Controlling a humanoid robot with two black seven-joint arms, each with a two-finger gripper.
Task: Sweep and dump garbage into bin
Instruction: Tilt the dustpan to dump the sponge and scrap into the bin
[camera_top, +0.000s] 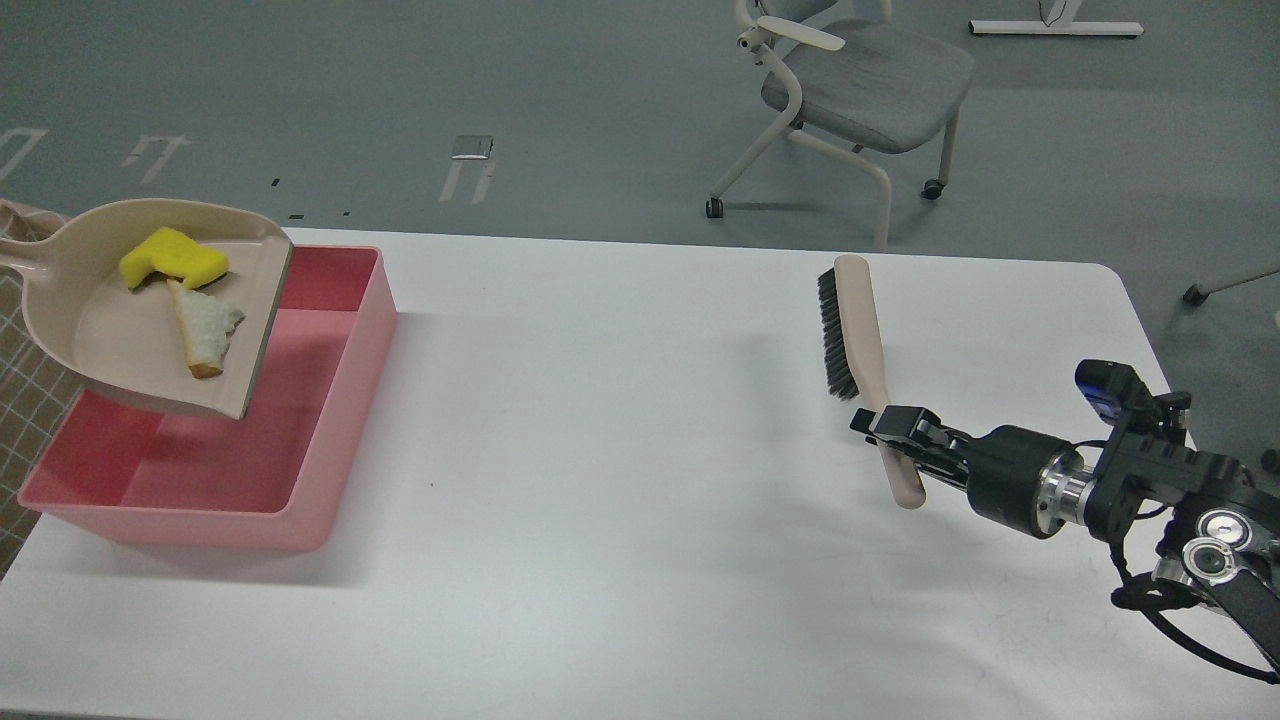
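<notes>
The beige dustpan (95, 335) hangs above the left part of the pink bin (335, 420), with its lip facing right. In the pan lie the garbage scraps: a yellow sponge chunk (172, 258) and a torn white bread slice (205, 330). The pan's handle runs off the left edge, and my left gripper is out of view. My right gripper (885, 432) is shut on the handle of the beige brush (850, 320), which is held above the white table (620, 450) at the right. The bin's inside looks empty.
A grey office chair (860, 80) stands on the floor beyond the table's far edge. The bin sits at the table's left edge. A tiled brown surface (20, 400) shows at the far left.
</notes>
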